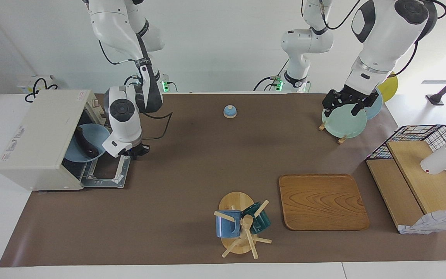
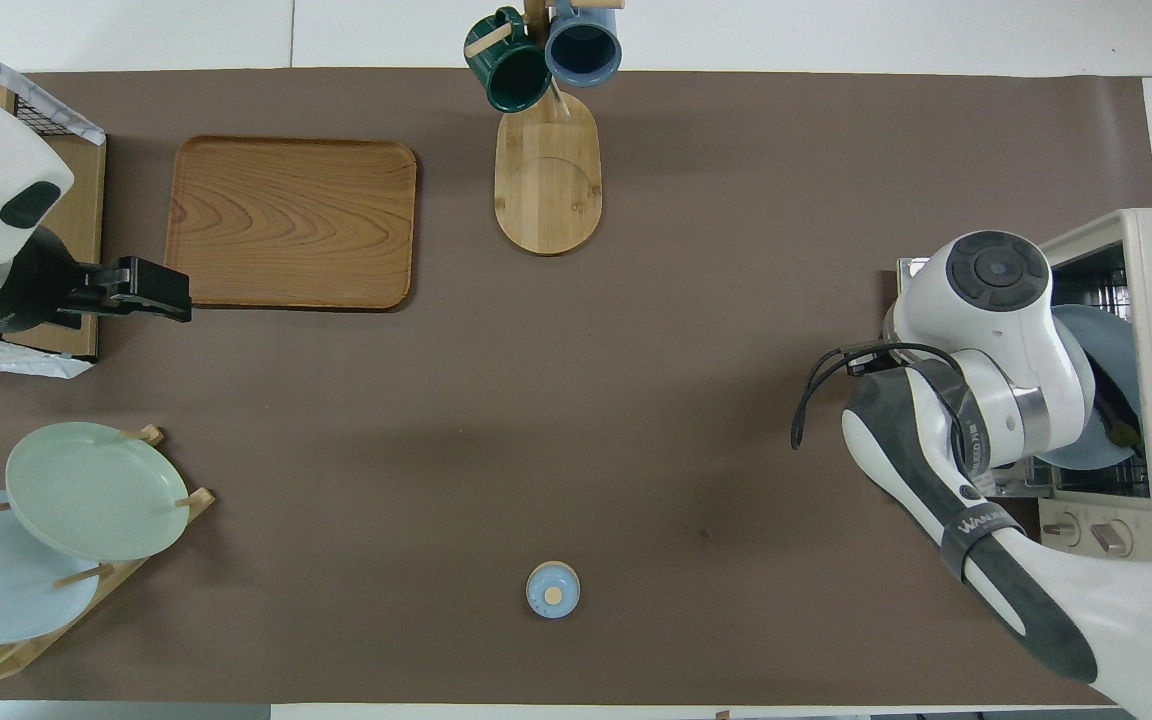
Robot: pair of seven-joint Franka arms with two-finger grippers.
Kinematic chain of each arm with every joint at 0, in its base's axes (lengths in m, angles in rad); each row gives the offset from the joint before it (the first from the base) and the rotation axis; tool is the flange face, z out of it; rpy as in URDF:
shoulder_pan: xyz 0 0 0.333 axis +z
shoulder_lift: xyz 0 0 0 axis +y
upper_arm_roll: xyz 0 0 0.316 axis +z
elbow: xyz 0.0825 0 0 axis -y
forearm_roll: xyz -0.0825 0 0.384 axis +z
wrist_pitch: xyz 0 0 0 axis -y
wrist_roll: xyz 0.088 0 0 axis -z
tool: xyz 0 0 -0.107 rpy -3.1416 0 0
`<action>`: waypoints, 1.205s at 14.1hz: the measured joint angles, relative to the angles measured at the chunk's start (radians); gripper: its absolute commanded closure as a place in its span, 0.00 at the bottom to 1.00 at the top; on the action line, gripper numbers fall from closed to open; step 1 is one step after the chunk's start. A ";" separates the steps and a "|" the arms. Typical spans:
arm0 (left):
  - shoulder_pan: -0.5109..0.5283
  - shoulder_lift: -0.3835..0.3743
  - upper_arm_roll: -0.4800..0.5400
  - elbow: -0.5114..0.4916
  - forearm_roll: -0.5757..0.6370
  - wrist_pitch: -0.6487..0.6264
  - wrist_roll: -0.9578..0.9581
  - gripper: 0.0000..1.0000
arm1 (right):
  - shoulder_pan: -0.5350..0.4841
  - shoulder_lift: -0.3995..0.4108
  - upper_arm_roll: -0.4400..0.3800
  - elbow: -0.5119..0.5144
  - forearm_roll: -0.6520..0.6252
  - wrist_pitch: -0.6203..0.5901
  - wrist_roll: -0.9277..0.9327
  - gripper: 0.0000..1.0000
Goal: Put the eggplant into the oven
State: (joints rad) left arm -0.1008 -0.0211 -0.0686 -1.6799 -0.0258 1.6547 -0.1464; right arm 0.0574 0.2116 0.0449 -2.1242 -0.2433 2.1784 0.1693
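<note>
Two pincers: our right pincer point(image 1: 136, 150), grip unreadable, hangs over the boxy cream-white oven's point(image 1: 39, 135) lowered door at the surface's edge. The slim dark purple eggplant point(image 1: 86, 145) lies on a blue plate point(image 1: 91, 137) inside; shutting the door remains, we judge. Our left pincer point(image 1: 346, 101) waits, spread.

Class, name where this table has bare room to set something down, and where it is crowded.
Bare: the brown mat between oven, bell and mug tree; also the wooden tray. Crowded: the oven's mouth, where the right gripper is over the open door.
</note>
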 measured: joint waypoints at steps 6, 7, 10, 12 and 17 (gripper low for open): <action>0.000 0.000 0.000 0.000 0.000 0.000 0.000 0.00 | 0.002 0.001 0.005 -0.017 -0.044 0.000 -0.001 1.00; 0.000 0.000 0.000 0.000 0.000 0.000 0.000 0.00 | 0.003 0.001 0.011 -0.017 -0.065 -0.004 -0.001 1.00; 0.000 0.000 0.000 0.000 0.000 0.000 0.000 0.00 | 0.004 -0.001 0.022 0.028 -0.076 -0.085 -0.056 1.00; 0.000 0.000 0.000 0.000 0.000 0.000 0.000 0.00 | 0.003 -0.014 0.026 0.088 -0.074 -0.178 -0.095 1.00; 0.000 0.000 0.000 0.000 0.000 0.000 0.000 0.00 | -0.055 -0.095 0.021 0.198 -0.072 -0.363 -0.226 1.00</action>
State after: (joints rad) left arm -0.1007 -0.0212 -0.0686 -1.6799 -0.0258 1.6547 -0.1464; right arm 0.0028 0.1167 0.0654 -1.9264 -0.3153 1.8159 -0.0568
